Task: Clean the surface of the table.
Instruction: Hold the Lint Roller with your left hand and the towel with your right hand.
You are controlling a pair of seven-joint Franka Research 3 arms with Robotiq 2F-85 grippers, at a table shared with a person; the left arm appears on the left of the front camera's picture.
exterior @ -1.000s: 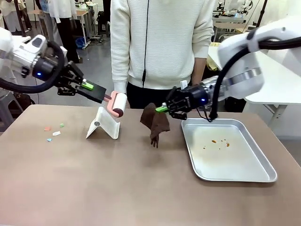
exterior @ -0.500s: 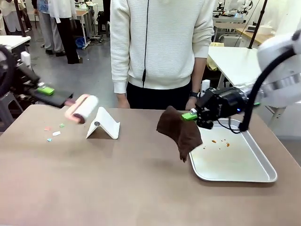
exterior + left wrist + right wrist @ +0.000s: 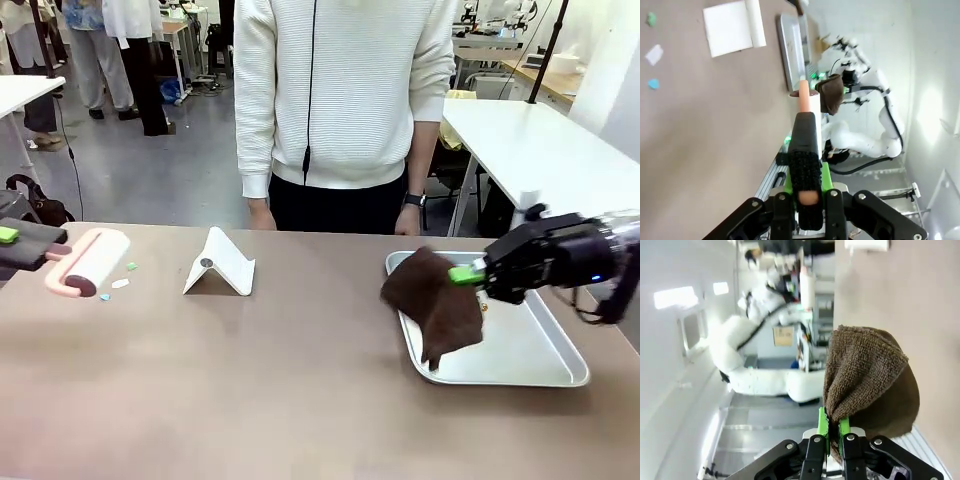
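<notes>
Spanning left to right along its long axis, one table point(image 3: 300, 390) is seen across the near scene.
One roller point(image 3: 95, 258) is clamped in the left gripper point(image 3: 807, 185) at far left, near three scraps point(image 3: 120, 283); one cloth point(image 3: 440, 305) is pinched in the right gripper point(image 3: 468, 273) over the one tray point(image 3: 540, 378); one stand point(image 3: 225, 265) is set between.
</notes>
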